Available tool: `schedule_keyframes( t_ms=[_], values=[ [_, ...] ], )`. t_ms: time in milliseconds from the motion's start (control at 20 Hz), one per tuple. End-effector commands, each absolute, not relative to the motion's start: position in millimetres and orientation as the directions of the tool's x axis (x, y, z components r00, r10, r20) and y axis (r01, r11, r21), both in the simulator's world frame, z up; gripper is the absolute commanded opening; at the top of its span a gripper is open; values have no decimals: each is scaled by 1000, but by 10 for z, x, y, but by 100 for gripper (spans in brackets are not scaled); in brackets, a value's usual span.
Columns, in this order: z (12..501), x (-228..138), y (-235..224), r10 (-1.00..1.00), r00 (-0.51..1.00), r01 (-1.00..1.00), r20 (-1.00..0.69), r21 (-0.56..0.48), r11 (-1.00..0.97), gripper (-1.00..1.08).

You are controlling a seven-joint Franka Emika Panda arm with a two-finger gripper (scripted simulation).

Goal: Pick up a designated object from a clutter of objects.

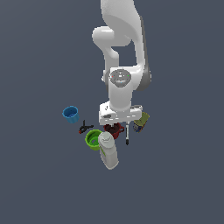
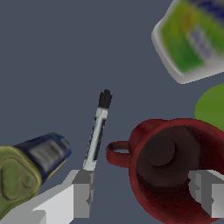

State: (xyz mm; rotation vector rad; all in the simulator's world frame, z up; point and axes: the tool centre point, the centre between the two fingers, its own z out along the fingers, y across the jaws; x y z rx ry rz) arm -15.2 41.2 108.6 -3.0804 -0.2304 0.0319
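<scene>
1. Dark red mug [image 2: 175, 164] sat upright right beneath me, small side handle toward the marker [image 2: 97, 131], dark inside showing.
2. My gripper [image 2: 144, 192] was spread wide, nothing grasped. One finger [image 2: 83, 192] stood outside the mug by its handle, near the marker's end; the other finger [image 2: 210, 192] was over the mug's far rim. Contact: could not tell.
3. White bottle [image 1: 108, 151] stood upright just beside the mug, its green label showing in the wrist view.
4. Green cup [image 1: 92, 139] sat touching the bottle; only a sliver showed at the wrist view's edge.
5. Olive box [image 2: 26, 173] lay beyond the marker.
6. In the exterior view, the blue cup [image 1: 71, 114] stood apart toward the left, the black-red clamp [image 1: 85, 127] between it and the green cup.
</scene>
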Motion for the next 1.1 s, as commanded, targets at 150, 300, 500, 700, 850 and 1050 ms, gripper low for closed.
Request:
schedule_keyframes(
  t_ms=[150,300,500,700,850,1050],
  values=[
    [1035,-171,421,153,988,152,-18,-55,-987,68],
    [1006,-172,422,153,988,152,-18,-55,-987,68],
    [880,-179,429,154,988,153,-17,-55,-987,68],
    [754,-189,436,154,988,153,-17,-55,-987,68],
    [725,-192,437,154,988,153,-17,-55,-987,68],
    [725,-192,437,154,988,153,-17,-55,-987,-100]
  ],
)
